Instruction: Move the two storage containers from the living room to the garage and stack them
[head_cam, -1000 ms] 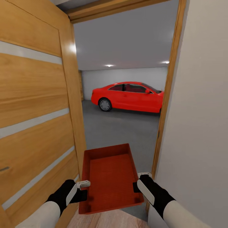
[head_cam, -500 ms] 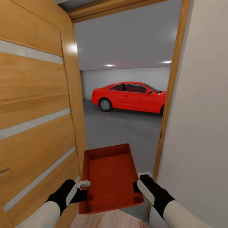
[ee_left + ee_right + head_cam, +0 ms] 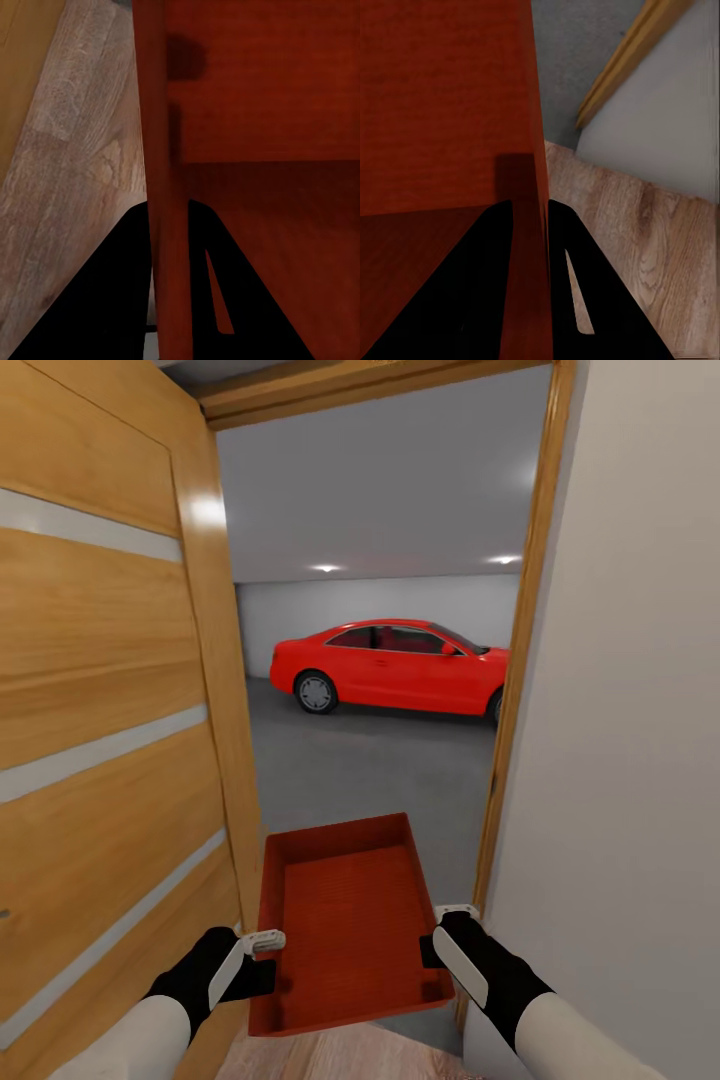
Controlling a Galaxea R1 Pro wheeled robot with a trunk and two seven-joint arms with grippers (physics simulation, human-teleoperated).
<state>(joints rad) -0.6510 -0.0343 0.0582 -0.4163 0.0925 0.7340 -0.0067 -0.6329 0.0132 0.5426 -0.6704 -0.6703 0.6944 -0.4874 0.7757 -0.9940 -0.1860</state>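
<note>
Count from my position: one storage container [image 3: 345, 920], between my two pincers, left pincer [image 3: 262, 941] and right pincer [image 3: 452, 916]; beyond it, one wooden door [image 3: 110, 740], one red car [image 3: 390, 665], two ceiling lights [image 3: 324, 568].

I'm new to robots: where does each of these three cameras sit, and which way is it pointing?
Head view: sits on the robot's head, looking forward and down through the doorway at the red car; both arms, left pincer and right pincer show, carrying the container.
Left wrist view: sits by the left pincer, looking along its fingers gripping the container's wall.
Right wrist view: likewise, along the right fingers.
Shared: all three show the container; both wrist views show the wood floor.
</note>
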